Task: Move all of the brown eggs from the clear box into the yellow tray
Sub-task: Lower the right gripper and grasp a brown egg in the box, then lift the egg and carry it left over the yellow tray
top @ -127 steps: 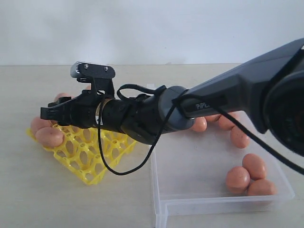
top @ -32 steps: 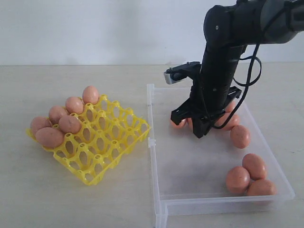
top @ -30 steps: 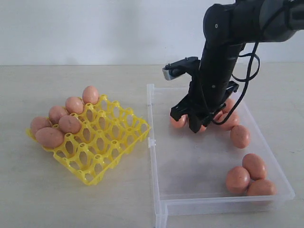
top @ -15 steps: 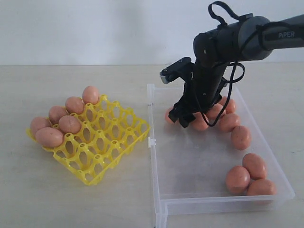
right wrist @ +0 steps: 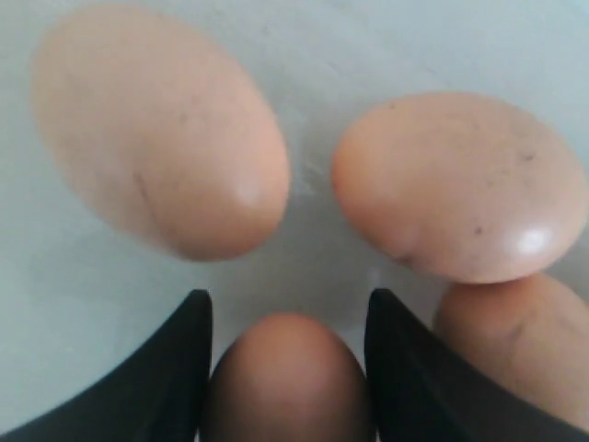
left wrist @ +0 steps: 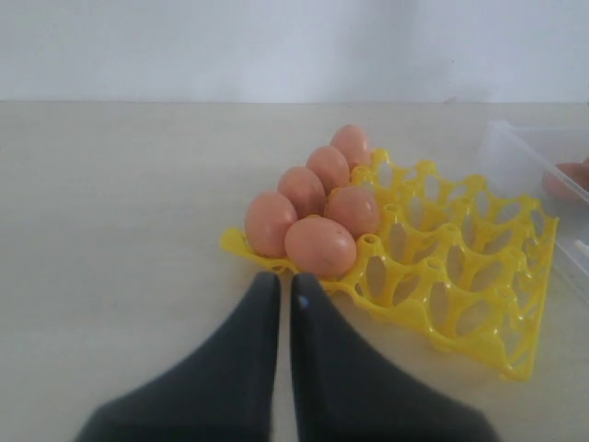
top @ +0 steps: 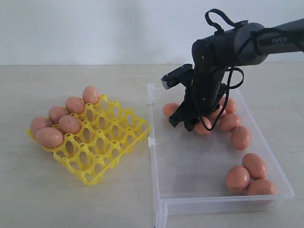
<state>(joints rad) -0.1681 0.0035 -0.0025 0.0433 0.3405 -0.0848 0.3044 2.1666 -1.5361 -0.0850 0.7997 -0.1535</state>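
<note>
We hold our right gripper [top: 184,122] down in the clear box [top: 223,202], jaws closed on a brown egg [right wrist: 290,382] lengthwise between them, with the yellow tray [top: 97,161] well apart toward our left.

The table [top: 71,204] is a pale, matte, level surface. Two items lie directly on it: a yellow tray [top: 105,153] at left and a clear box [top: 199,164] at right. The tray's right corner sits just beside the box's left wall; contact cannot be confirmed.
</note>
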